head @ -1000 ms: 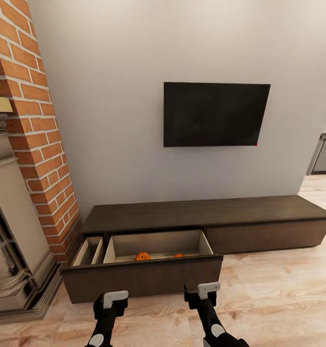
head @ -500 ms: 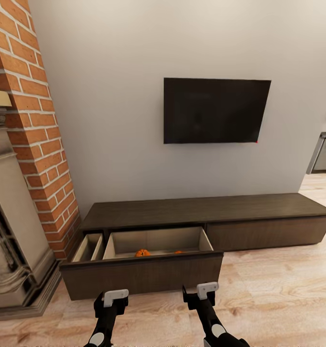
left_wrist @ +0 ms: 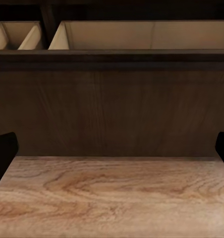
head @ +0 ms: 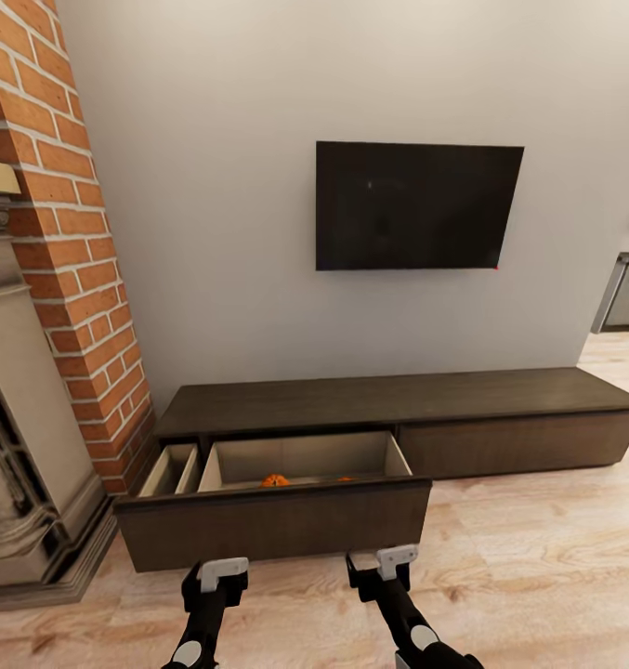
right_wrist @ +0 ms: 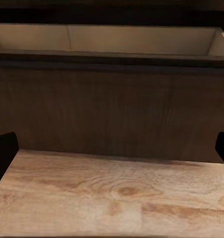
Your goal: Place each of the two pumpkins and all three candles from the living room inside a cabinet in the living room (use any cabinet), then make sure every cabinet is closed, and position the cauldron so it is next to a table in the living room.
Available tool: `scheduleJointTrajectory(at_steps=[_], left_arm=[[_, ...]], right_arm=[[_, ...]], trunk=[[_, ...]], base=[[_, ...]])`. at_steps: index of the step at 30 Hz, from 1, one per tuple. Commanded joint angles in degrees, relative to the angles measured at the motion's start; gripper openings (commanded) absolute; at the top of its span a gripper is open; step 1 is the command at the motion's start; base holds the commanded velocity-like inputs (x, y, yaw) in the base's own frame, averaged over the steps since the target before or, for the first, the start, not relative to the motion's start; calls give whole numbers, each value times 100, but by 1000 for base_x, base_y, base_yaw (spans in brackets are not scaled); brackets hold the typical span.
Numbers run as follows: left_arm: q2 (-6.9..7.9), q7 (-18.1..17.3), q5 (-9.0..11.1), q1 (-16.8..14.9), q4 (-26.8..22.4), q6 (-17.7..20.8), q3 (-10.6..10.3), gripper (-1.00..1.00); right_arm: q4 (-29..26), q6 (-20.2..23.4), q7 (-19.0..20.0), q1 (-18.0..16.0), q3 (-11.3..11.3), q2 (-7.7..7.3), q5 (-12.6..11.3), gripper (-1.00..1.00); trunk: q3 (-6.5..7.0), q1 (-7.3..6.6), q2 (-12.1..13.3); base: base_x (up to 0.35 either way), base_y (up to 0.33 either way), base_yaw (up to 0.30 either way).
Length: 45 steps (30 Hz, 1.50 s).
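Hovering before the open drawer [head: 275,530], the left pincer [head: 214,587] gapes wide, empty. The right pincer [head: 381,576] does likewise.

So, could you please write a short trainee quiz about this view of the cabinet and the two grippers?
1. True or false: the cabinet drawer is shut.
2. What orange things lie in it?
3. The left gripper and right gripper are: A) holding candles B) open and empty C) inside the drawer.

Key: 1 false, it is pulled out. 2 pumpkins. 3 B.
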Motion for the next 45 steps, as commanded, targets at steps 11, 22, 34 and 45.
scheduleJointTrajectory(at_steps=[11, 22, 34, 45], left_arm=[[4, 42, 40, -6, 4, -22, -49, 100], [11, 39, 40, -6, 4, -22, -49, 100], [12, 34, 40, -6, 4, -20, -49, 100], [7, 34, 40, -6, 4, -21, -49, 100]], right_arm=[[10, -12, 3, -7, 41, -2, -18, 100], [18, -10, 5, -7, 41, -2, -18, 100], [11, -12, 4, -9, 41, -2, -18, 100], [3, -12, 10, -9, 41, -2, -18, 100]], trunk=[[-204, 241, -445], [-401, 483, -886], [-617, 746, -1368], [-814, 988, -1809]], base=[[0, 0, 0], [0, 0, 0], [0, 0, 0], [0, 0, 0]])
